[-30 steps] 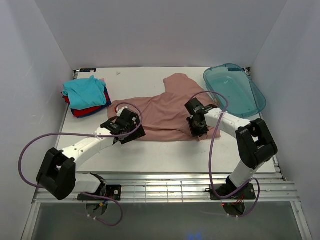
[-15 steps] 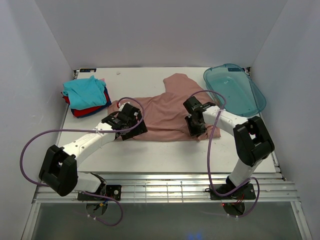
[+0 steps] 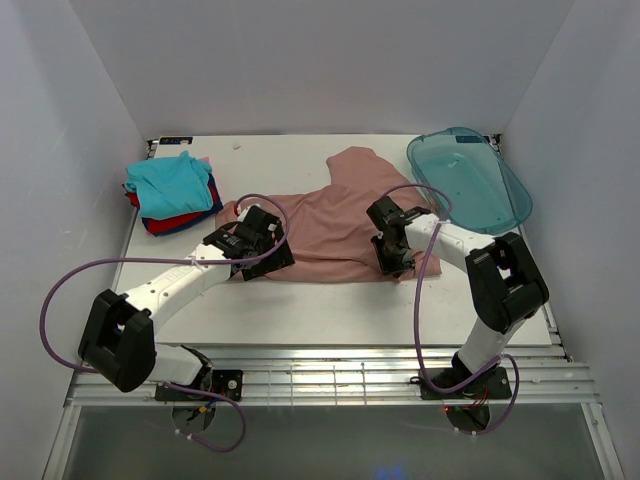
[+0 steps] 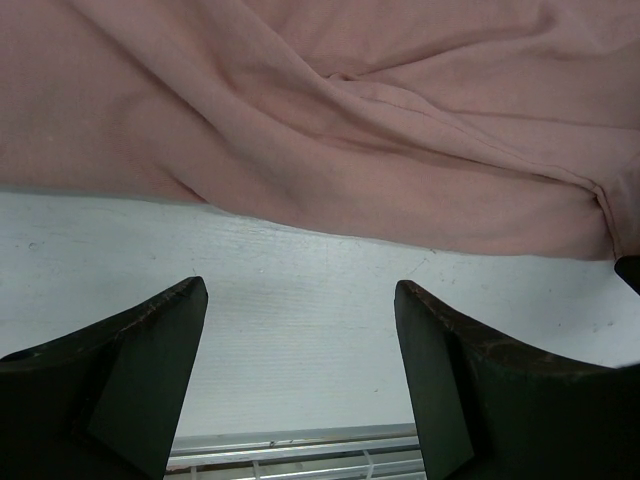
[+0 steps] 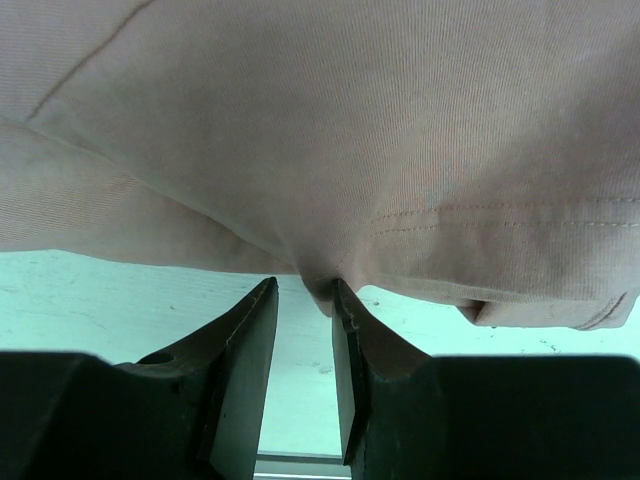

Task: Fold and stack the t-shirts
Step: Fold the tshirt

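Table (image 3: 330, 300): white; the pink shirt is spread on its middle, and bare surface is left on the near side of the pink shirt.
Pink shirt (image 3: 340, 215): laid out loosely and wrinkled, with one part stretched toward the far side; its near hem is seen in both wrist views (image 4: 330, 120) (image 5: 330, 130); no print is seen from any view.
Tray (image 3: 470, 180): translucent blue-green plastic, set just right of the pink shirt, toward the far side.
Shirt stack (image 3: 172, 195): folded teal piece on top, red and dark blue beneath; placed left of the pink shirt, apart from it.
Left gripper (image 3: 262, 262) (image 4: 300, 300): held at the left end of the pink shirt's near hem; jaws spread wide, nothing is gripped, only bare table is seen between them, just short of the hem.
Right gripper (image 3: 393, 262) (image 5: 303, 290): held at the right end of the pink shirt's near hem; jaws drawn nearly together, a small fold of the hem lies between them, not yet pinched.
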`<action>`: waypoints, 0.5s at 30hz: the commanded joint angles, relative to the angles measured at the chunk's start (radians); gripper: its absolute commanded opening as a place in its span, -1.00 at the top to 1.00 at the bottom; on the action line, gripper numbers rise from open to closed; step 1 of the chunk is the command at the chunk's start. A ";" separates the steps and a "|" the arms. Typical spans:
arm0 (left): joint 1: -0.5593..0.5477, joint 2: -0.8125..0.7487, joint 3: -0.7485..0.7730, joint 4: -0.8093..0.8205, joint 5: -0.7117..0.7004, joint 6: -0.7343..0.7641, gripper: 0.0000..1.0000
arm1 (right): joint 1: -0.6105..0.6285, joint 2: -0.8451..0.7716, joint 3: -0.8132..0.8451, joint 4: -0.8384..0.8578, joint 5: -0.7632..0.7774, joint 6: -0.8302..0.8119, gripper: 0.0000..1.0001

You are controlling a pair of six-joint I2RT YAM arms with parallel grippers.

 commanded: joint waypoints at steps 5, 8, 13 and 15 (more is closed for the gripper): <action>-0.004 0.000 0.041 -0.003 0.008 0.005 -0.72 | 0.004 -0.006 -0.029 -0.011 0.016 0.011 0.31; -0.004 -0.009 0.040 -0.001 0.002 0.005 -0.72 | 0.004 -0.008 -0.037 -0.006 0.015 0.013 0.35; -0.004 -0.004 0.041 -0.003 0.009 0.008 -0.73 | 0.004 -0.014 -0.022 -0.021 0.037 0.010 0.70; -0.004 -0.006 0.038 -0.004 0.011 0.005 -0.73 | 0.004 -0.018 0.004 -0.043 0.051 0.008 0.84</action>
